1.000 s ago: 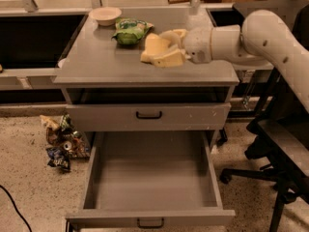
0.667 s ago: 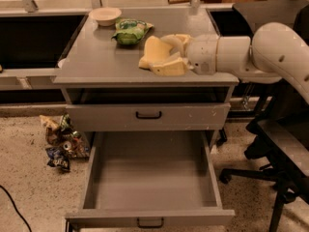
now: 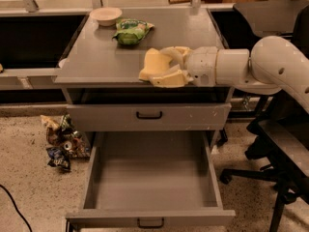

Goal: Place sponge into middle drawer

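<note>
One pale yellow sponge (image 3: 151, 65) is pinched between the two fingers of the gripper (image 3: 163, 66), at the front edge of the cabinet top (image 3: 96, 62). The white arm (image 3: 270, 66) reaches in from the right. Below, the top drawer (image 3: 193, 116) is closed and the middle drawer (image 3: 149, 217) stands pulled out; farther back on the top lie a green snack bag (image 3: 131, 31) and a small bowl (image 3: 105, 16).

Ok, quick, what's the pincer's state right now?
Pincer: closed on the sponge, at the front edge of the cabinet top, above the open middle drawer.
</note>
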You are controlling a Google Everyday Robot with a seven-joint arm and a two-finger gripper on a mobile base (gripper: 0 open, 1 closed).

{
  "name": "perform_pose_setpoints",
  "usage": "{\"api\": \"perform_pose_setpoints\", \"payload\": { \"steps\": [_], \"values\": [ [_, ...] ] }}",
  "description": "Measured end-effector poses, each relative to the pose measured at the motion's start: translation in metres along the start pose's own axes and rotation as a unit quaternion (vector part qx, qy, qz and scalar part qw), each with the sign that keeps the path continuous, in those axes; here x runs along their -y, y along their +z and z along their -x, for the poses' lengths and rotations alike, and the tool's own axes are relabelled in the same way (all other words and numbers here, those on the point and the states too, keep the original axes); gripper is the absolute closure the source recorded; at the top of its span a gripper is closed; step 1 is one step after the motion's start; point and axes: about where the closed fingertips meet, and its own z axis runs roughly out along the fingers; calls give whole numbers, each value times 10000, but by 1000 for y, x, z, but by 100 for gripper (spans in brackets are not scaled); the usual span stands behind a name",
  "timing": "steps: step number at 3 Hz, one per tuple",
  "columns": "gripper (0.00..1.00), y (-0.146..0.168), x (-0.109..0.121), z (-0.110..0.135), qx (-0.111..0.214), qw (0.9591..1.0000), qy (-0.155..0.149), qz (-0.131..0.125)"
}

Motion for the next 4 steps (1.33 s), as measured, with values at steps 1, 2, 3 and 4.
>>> {"api": "perform_pose_setpoints", "payload": {
  "steps": [1,2,3,4],
  "values": [
    [100,1,-19,-42,-567,9982,14,203],
    [100,-11,-53,-96,-996,9948,95,165],
    [100,-21,-89,-170,-1521,9869,469,257],
    [100,-20,-90,-170,-1525,9868,470,259]
  ]
}}
